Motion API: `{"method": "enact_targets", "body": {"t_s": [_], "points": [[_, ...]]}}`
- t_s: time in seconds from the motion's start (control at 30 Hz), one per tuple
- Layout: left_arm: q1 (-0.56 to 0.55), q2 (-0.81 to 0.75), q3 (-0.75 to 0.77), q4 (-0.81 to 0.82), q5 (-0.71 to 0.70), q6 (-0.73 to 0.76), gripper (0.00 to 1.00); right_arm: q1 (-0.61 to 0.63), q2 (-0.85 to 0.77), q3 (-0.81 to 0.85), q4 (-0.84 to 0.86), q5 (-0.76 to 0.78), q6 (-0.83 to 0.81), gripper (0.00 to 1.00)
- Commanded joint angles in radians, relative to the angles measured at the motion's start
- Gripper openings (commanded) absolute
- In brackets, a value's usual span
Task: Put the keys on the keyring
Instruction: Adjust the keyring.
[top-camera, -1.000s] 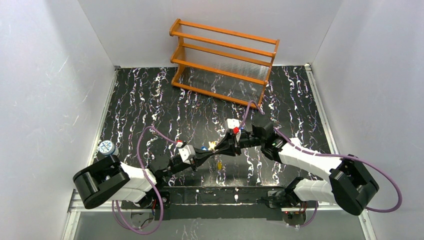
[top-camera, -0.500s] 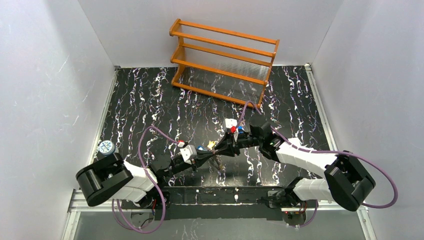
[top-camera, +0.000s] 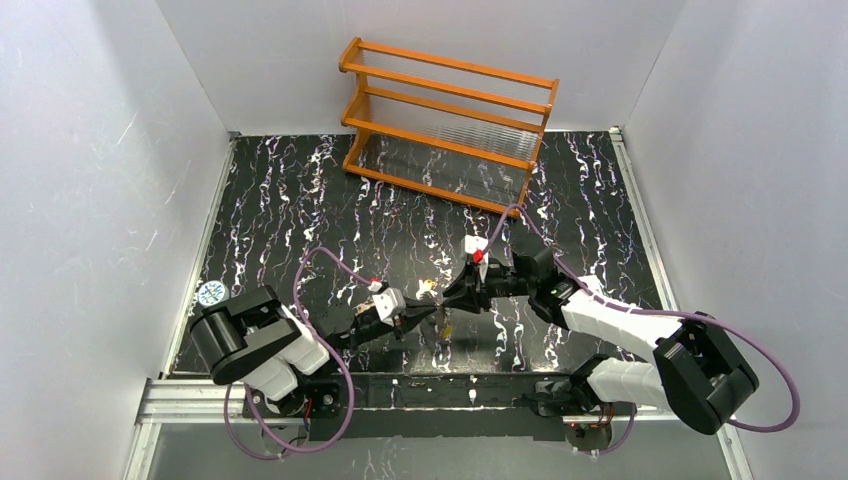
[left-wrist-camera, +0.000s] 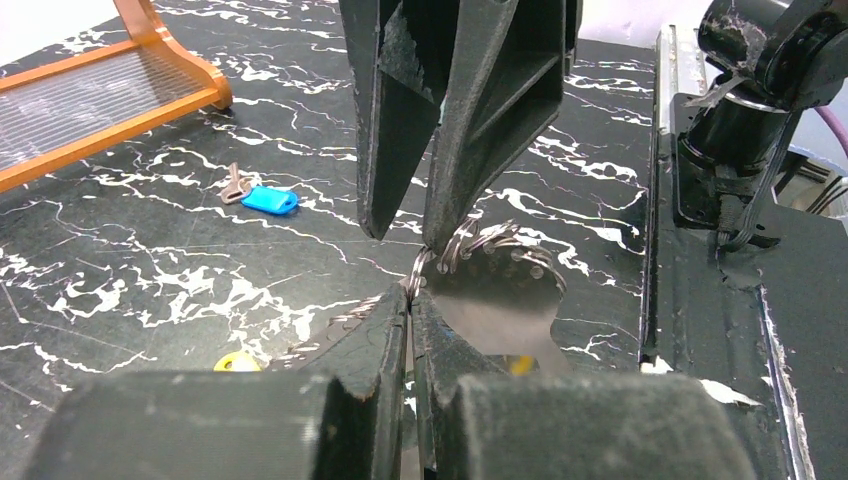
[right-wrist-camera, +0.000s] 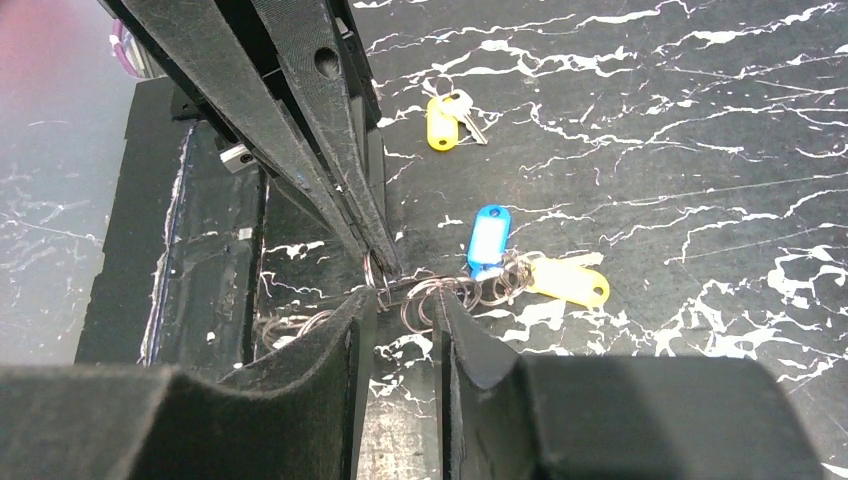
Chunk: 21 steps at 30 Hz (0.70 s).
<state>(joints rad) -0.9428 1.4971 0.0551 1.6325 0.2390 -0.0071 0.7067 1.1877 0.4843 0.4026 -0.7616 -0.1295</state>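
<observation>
In the left wrist view my left gripper (left-wrist-camera: 412, 292) is shut on a thin wire loop of the keyring (left-wrist-camera: 470, 240), and a flat metal blade (left-wrist-camera: 500, 312) hangs from the coils. My right gripper (right-wrist-camera: 402, 300) faces it tip to tip, open, with wire coils (right-wrist-camera: 440, 296) lying between its fingers. A blue tag (right-wrist-camera: 487, 238) and a yellow tag (right-wrist-camera: 570, 282) lie on the table beyond those coils. Away from them, a yellow-headed key (right-wrist-camera: 441, 120) lies on the table. From above, both grippers (top-camera: 436, 305) meet at the table's near middle.
An orange wooden rack (top-camera: 447, 120) stands at the back of the black marbled table (top-camera: 300, 200). A round blue-and-white disc (top-camera: 210, 293) sits at the left edge by the left arm. A black rail (top-camera: 440, 390) runs along the near edge.
The left arm has swung and its gripper has shifted right, still shut on the ring. The right gripper's jaws have parted a little wider.
</observation>
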Motion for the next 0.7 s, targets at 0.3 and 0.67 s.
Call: {"method": "enact_targets", "body": {"t_s": [0.3,0.67], "points": [[0.002,0.062,0.01,-0.028,0.024,0.014,0.0,-0.027,0.025,-0.03,0.032,-0.101,-0.041,0.35],[0.002,0.043,0.014,-0.023,0.035,0.013,0.0,-0.027,0.097,0.004,0.006,-0.139,-0.058,0.4]]}}
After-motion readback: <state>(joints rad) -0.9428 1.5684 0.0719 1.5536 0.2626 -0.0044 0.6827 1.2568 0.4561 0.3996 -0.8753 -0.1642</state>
